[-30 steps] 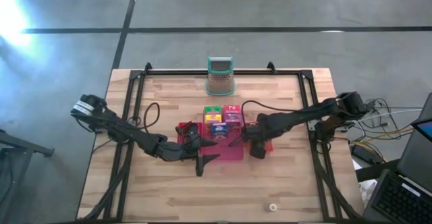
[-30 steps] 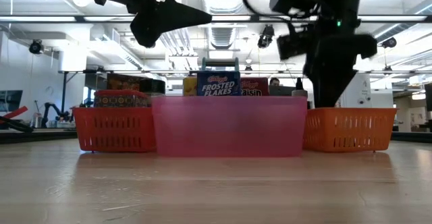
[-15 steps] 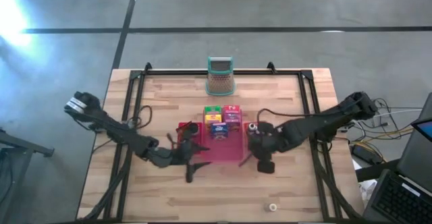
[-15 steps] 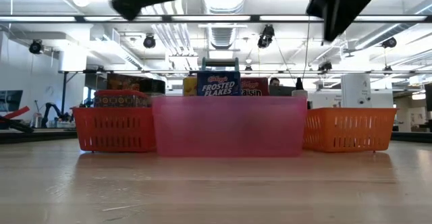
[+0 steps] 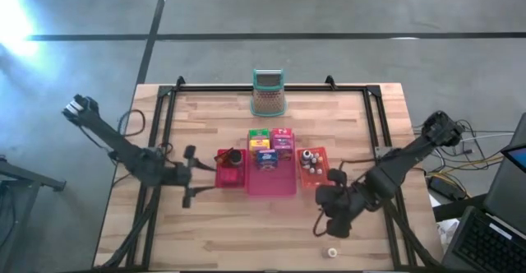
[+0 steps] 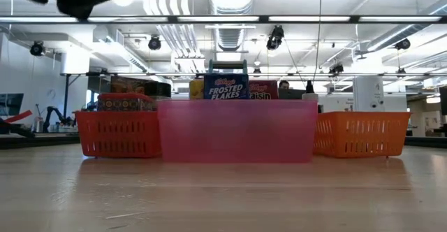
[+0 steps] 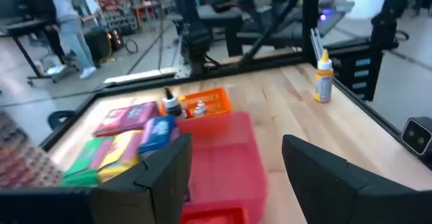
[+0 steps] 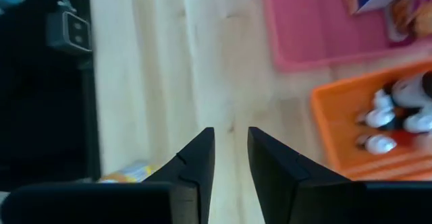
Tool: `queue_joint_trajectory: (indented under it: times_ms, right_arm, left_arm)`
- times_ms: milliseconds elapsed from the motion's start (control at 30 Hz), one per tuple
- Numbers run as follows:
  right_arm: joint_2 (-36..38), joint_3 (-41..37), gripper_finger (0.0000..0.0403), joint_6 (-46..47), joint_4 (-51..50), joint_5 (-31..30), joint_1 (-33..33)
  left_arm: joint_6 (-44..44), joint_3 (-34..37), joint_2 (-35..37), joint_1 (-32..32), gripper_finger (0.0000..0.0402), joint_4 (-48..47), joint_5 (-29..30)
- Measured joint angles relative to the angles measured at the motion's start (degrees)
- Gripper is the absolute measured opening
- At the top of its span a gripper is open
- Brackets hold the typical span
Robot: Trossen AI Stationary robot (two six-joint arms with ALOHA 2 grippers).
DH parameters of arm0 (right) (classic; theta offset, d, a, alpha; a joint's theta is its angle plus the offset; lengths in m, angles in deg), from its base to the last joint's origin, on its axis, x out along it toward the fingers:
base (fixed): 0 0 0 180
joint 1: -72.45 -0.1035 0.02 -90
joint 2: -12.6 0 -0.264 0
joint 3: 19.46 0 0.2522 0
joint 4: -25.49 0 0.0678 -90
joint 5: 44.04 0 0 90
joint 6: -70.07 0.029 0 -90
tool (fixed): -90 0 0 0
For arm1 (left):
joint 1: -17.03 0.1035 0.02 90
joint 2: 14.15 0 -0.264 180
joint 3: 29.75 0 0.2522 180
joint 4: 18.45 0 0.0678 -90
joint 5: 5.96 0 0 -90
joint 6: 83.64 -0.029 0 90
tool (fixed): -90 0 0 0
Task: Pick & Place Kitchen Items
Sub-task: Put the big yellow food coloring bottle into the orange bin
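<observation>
Near the tabletop's [image 5: 205,232] front edge, a small bottle [image 5: 332,252] lies just nearer than the right end effector [image 5: 336,224], fingers nearly closed, empty; the left end effector [image 5: 187,174] draws back to the left, open, far off.

Pink tray [image 6: 235,131] hides the lower boxes [image 6: 225,87] behind it; small bottle [image 5: 332,252] at the worktop's 5 o'clock stays unreadable.
</observation>
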Motion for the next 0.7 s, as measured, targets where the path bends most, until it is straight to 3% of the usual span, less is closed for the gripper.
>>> queue_joint_trajectory:
  times_ms: [167, 300, 400, 700]
  right_arm:
    - [-0.01, 0.04, 0.0085, 9.06, 0.09, 1.74, -2.71]
    - [-0.01, 0.04, 0.0096, 13.97, 0.10, 3.46, -3.81]
    - [-0.01, 0.04, 0.0099, 16.27, 0.09, 3.79, -4.49]
    - [-0.03, 0.04, 0.0070, 20.06, 0.30, 3.91, -7.13]
  left_arm:
    - [-1.37, 7.67, 12.78, 0.00, 0.0236, 0.02, 1.03]
    - [-3.57, 12.19, 19.83, 0.02, 0.0236, -0.10, 8.66]
    - [-4.65, 14.66, 23.02, 0.05, 0.0236, -0.23, 12.81]
    - [-1.93, 19.77, 25.63, 0.04, 0.0236, -0.51, 13.07]
